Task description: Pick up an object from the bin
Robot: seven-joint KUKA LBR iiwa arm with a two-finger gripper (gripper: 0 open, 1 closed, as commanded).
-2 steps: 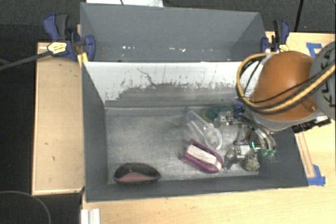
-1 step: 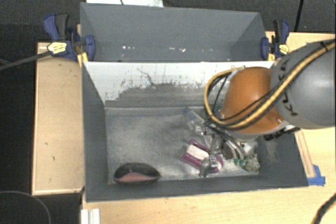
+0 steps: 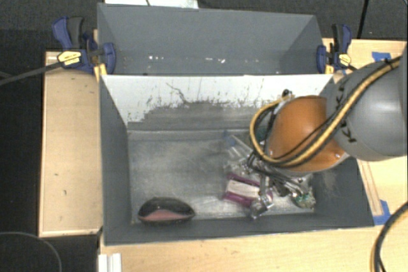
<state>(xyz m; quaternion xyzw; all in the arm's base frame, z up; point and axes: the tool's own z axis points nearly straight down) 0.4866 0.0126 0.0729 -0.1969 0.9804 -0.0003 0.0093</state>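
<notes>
Down in the bin's (image 3: 172, 165) right front, the gripper (image 3: 261, 199) sits beside 1 purple-and-white packet (image 3: 239, 191); whether it is spread or pressed together cannot be told. 1 green piece (image 3: 306, 201) lies near, and 1 dark oval thing (image 3: 166, 211) lies well apart at front left.

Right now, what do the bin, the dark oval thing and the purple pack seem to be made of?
Bin: grey metal, dull, with scuffs and scratches on its back wall. Oval thing: likely hard plastic, dark, glossy, pinkish along one edge. Purple pack: perhaps printed card or plastic film, smooth.
</notes>
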